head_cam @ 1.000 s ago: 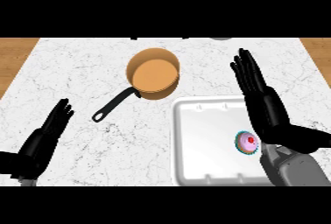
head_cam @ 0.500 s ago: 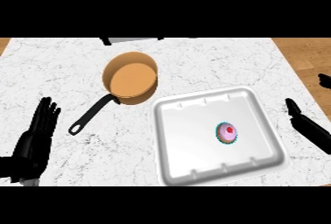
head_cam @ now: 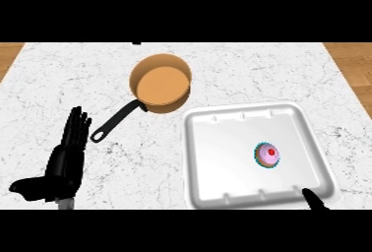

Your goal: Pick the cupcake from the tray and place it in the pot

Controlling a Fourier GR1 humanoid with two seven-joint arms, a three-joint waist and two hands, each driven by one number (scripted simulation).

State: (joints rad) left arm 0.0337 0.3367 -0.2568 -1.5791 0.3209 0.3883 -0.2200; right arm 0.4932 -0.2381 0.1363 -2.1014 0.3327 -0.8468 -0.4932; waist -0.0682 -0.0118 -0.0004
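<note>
A cupcake (head_cam: pixel 267 155) with pink icing, a red top and a teal wrapper sits right of centre in the white tray (head_cam: pixel 218 177). The orange pot (head_cam: pixel 161 84) with a black handle (head_cam: pixel 112 123) stands on the marble counter, up and left of the tray. My left hand (head_cam: pixel 67 160) rests open at the lower left, fingers straight and pointing up, just left of the handle's end. Of my right hand only a black fingertip (head_cam: pixel 314 199) shows, at the tray's lower right corner by the view's lower edge.
The white marble counter (head_cam: pixel 262 74) spans the view, with wooden floor past its left and right edges at the top corners. The tray fills most of the lower right.
The view has shifted, so the pot and tray now sit a little further right. My right hand has dropped from beside the tray to the lower edge, leaving only a fingertip in sight.
</note>
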